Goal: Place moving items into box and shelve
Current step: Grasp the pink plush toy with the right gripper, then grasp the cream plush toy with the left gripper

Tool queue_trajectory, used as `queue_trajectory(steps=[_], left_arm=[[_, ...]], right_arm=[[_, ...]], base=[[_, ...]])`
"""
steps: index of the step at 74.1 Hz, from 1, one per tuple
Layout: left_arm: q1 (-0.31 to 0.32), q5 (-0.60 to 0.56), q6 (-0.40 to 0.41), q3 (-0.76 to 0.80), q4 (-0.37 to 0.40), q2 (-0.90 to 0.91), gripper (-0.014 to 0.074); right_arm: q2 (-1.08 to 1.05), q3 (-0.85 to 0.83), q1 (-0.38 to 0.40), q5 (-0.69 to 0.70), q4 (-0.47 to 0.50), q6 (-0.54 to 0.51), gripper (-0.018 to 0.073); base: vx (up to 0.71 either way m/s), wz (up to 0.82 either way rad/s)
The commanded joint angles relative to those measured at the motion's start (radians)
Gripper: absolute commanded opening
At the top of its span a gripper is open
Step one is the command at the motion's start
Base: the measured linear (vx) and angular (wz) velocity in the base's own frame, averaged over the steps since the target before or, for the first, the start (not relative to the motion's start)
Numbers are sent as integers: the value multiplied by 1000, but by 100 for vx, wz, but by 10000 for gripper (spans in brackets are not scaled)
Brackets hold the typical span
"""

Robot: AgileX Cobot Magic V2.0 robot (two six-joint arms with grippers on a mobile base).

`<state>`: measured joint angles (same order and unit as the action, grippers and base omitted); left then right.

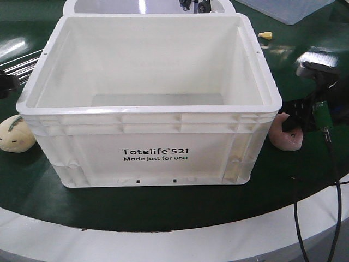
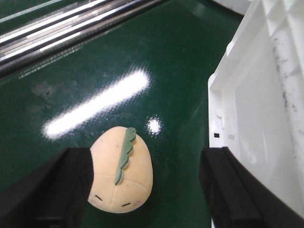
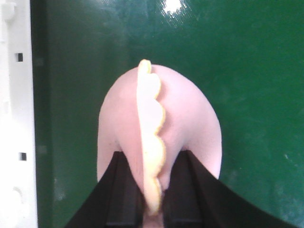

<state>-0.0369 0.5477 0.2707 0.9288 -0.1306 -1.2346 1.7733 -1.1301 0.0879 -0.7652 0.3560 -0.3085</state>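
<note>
A white Totelife crate [image 1: 150,150] stands open and empty on the green table. A cream plush toy [image 1: 15,133] with a green crest lies left of it; in the left wrist view the toy [image 2: 121,172] lies well below my open left gripper's [image 2: 147,190] fingers [image 2: 61,190], touching neither. A pink plush toy [image 1: 288,136] with a yellow crest lies right of the crate. My right gripper [image 3: 153,190] is shut on this pink toy [image 3: 156,123], pinching its crest [image 3: 153,142]. The right arm [image 1: 316,103] stands over it.
A small yellow object [image 1: 265,35] lies on the table behind the crate at the right. A second white bin [image 1: 82,6] and a clear container [image 1: 289,8] stand at the back. Metal rails [image 2: 61,28] run at the far left. A black cable [image 1: 332,207] hangs at the right.
</note>
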Motion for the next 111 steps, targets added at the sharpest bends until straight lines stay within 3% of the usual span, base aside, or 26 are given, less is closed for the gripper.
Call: queue_trajectory(steps=[1,21,79,111], left_arm=[[-7,-61,29,38,-11,25,585],[-53,-23,28,38,-50,25,585],[-55,-35,11,38,-49,-170,585],[-55,-97,11,38,-50,-296,585]], right_arm=[[-36,-29,5,-10,15,-12,-9],[-36,-29,5,2,15,-14,-9],[-36,-29,5,5,14,-14,-9],[-36,-29,5,8,14,-14,-9]], base=[[0,0],[0,0],[0,0],[0,0]])
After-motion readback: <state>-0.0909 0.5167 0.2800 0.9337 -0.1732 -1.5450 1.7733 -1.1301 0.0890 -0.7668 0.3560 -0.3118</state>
